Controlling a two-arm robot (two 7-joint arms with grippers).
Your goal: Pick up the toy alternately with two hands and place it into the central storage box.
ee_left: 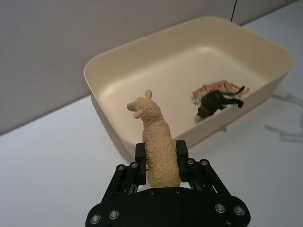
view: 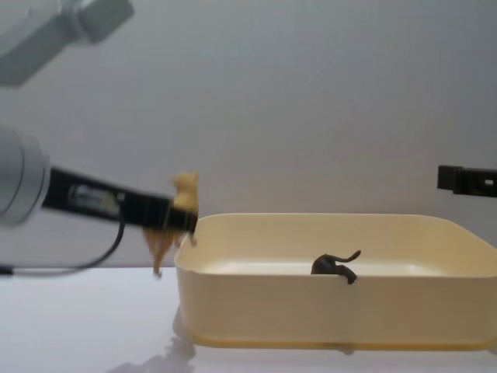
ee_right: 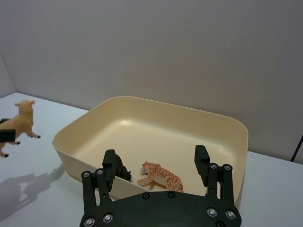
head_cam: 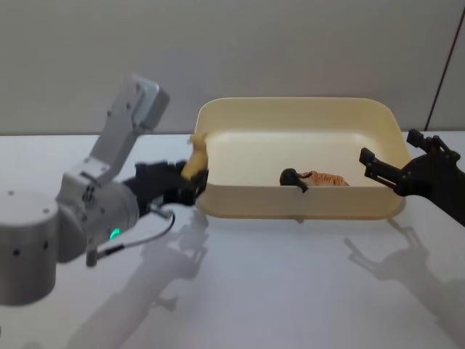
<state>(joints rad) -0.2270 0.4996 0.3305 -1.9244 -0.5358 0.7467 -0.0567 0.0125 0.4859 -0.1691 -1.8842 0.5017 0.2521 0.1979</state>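
Two toys in tub [ee_right: 142,106]; chest shows one.

You had a plain white bench [head_cam: 290,291] before you, smooth and faintly glossy. Two soft grey shadows lay on it, one toward its left side [head_cam: 167,262] and one toward its right [head_cam: 378,262]. Behind the bench stood a flat grey wall [head_cam: 290,43], meeting it along a straight line. Near the wall's right end you could see a thin dark vertical strip [head_cam: 445,65].
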